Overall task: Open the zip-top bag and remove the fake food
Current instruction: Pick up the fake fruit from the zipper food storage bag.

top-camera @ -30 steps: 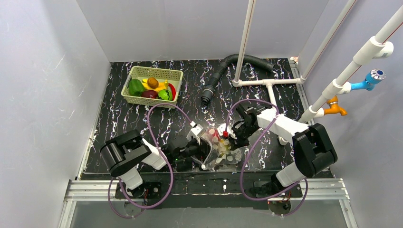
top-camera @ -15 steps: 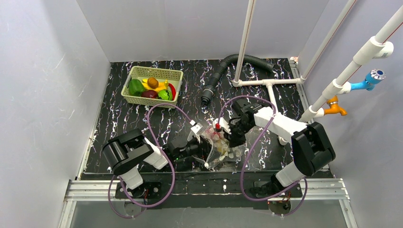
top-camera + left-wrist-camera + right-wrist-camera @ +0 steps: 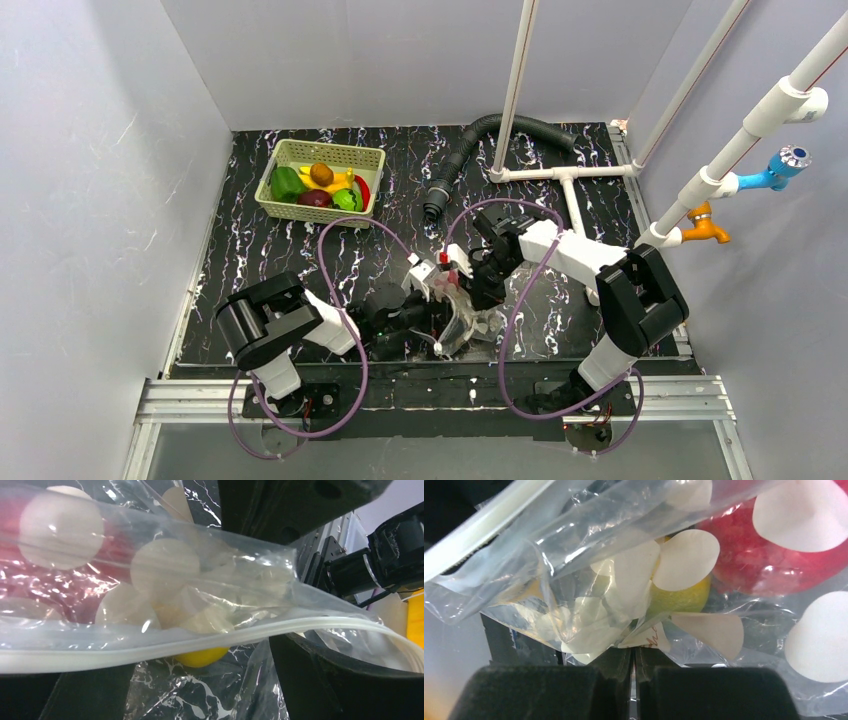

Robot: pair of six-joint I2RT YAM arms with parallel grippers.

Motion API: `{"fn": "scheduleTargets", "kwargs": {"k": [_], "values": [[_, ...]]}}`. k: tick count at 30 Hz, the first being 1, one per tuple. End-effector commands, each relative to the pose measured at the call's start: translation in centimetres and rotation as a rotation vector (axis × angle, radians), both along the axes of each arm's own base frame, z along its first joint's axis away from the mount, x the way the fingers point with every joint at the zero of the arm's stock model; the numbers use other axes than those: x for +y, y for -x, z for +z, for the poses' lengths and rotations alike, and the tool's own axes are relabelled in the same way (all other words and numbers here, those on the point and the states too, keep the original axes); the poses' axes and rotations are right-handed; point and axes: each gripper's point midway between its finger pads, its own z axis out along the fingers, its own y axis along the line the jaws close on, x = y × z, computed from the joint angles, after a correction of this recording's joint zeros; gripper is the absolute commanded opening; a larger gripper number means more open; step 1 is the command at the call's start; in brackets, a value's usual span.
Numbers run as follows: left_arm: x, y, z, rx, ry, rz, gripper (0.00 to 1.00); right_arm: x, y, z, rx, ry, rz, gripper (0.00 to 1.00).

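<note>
Plastic in right gripper [image 3: 634, 666]: jaws clamped on a thin fold of the zip-top bag [image 3: 574, 595], probably anchoring it.
Left gripper [image 3: 200, 685]: jaws spread wide, zip strip [image 3: 150, 649] lying across the gap, nothing pinched.
Fake food [image 3: 756, 555]: red and yellow pieces inside the bag, just beyond the right gripper, film in the way.
Farther out: basket [image 3: 330, 146] of fruit and hose [image 3: 452, 168], well apart from both grippers.

There is room to pass over the bare table [image 3: 255, 255] between the basket [image 3: 312, 211] and the bag [image 3: 470, 322], but the hose [image 3: 452, 170] and white pipes [image 3: 560, 173] block the far right, and the two arms [image 3: 300, 325] crowd the bag from both sides.
</note>
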Motion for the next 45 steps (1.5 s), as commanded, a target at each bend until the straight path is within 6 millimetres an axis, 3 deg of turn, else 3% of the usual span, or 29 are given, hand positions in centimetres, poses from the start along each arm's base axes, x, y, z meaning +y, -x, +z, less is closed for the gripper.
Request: {"fn": "scheduleTargets", "kwargs": {"k": [1,3,6,10,11,14,21,25,36,45], "values": [[-0.3,-1.1,0.1,-0.025,-0.040,0.057,0.98,2.3,0.4,2.2,0.052,-0.106,-0.002,0.07],[0.0,-1.4,-0.1,-0.020,-0.051,0.090,0.92,2.6,0.8,2.5,0.078,-0.128,0.005,0.06],[0.1,-1.7,0.0,-0.016,-0.051,0.112,0.75,3.0,1.5,3.0,0.130,-0.158,0.016,0.02],[0.3,-1.8,-0.1,-0.013,-0.066,0.116,0.71,3.2,1.1,2.8,0.143,-0.136,-0.009,0.01],[0.4,-1.7,0.0,-0.017,-0.069,0.117,0.67,3.1,0.9,2.7,0.135,-0.126,-0.016,0.01],[1.3,-1.9,0.2,-0.034,-0.090,0.144,0.30,2.6,0.0,2.2,0.095,-0.096,-0.045,0.01],[4.0,-1.4,1.5,-0.089,-0.097,0.177,0.06,1.2,-2.1,1.5,-0.016,-0.047,-0.104,0.01],[4.6,-0.6,2.4,-0.088,-0.072,0.160,0.00,0.6,-2.7,1.4,-0.043,-0.052,-0.125,0.01],[3.9,1.9,4.4,-0.034,0.023,0.039,0.00,-0.7,-3.4,0.3,-0.091,-0.023,-0.141,0.01],[6.1,2.6,5.2,-0.038,0.011,0.031,0.00,-1.8,-4.3,1.0,-0.111,-0.060,-0.168,0.01]]}}
